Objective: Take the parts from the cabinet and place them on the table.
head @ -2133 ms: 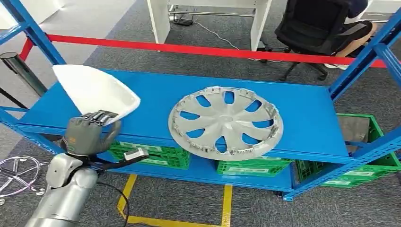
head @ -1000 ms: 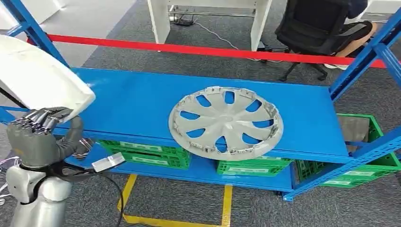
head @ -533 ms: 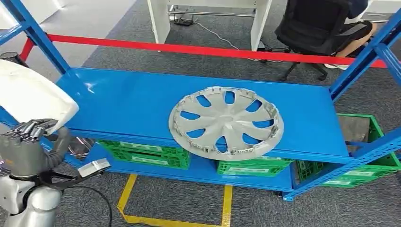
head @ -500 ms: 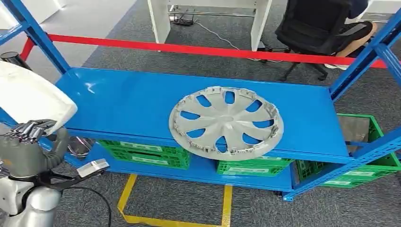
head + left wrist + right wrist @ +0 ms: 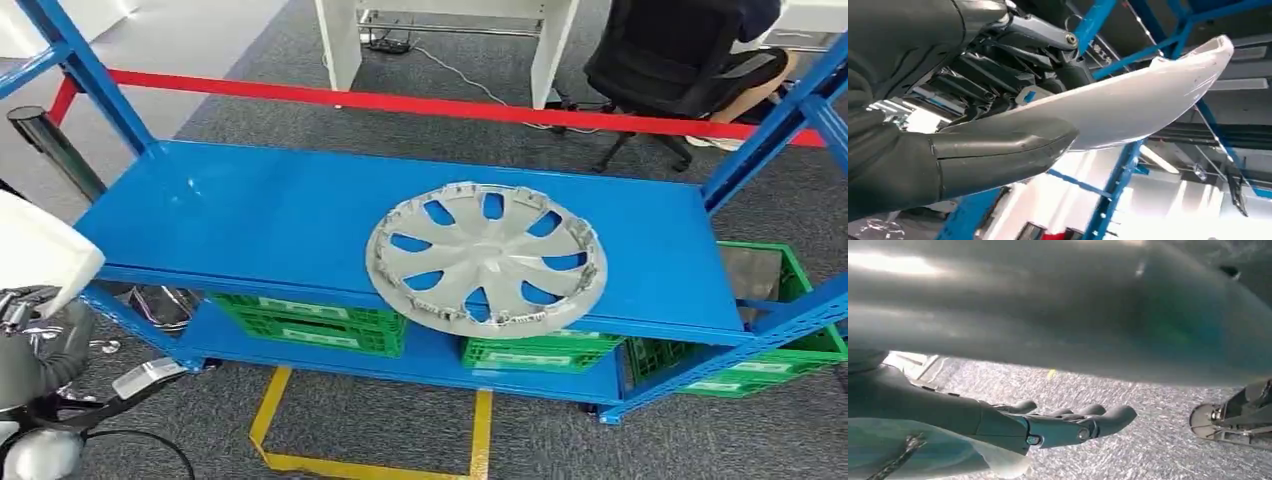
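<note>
The white part (image 5: 35,250) sits clamped in my left hand (image 5: 923,150), thumb under its smooth curved face and darker fingers over the other side, so it rides flat and clear of the blue shelf (image 5: 300,215), off the shelf's left end. I judge it ready to go to the table. The silver wheel cover (image 5: 487,258) lies on the shelf, overhanging the front edge. My right hand (image 5: 1048,422) hangs loosely uncurled over carpet, holding nothing.

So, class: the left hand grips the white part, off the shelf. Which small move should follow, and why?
Probably carry the white part on toward the table: the left hand grips it beyond the blue shelf's end, while the wheel cover waits there.
</note>
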